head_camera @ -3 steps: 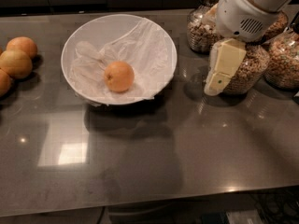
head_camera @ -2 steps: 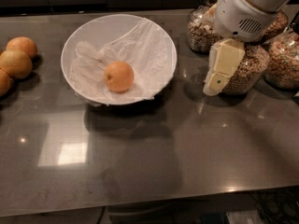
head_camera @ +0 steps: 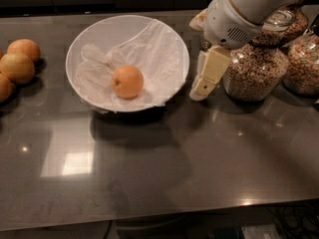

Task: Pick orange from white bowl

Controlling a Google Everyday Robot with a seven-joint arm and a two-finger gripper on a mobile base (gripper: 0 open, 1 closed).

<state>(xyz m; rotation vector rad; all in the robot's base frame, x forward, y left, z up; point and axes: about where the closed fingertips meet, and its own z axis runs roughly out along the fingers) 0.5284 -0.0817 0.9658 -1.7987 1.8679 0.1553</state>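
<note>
The orange (head_camera: 127,81) lies in the white bowl (head_camera: 99,31), a little in front of the bowl's middle, on crinkled translucent lining. The bowl stands on the dark countertop at the back, left of centre. My gripper (head_camera: 200,86) hangs from the white arm (head_camera: 249,9) at the upper right. It points down and to the left, just outside the bowl's right rim, and sits to the right of the orange, apart from it. It holds nothing that I can see.
Three paler oranges (head_camera: 17,66) lie on the counter at the far left. Glass jars of cereal (head_camera: 256,68) stand right behind the gripper at the back right, with another jar (head_camera: 304,63) at the right edge. The counter's front edge runs along the bottom.
My gripper has moved left from in front of the jars to the bowl's right rim. The orange and the bowl have not moved.
</note>
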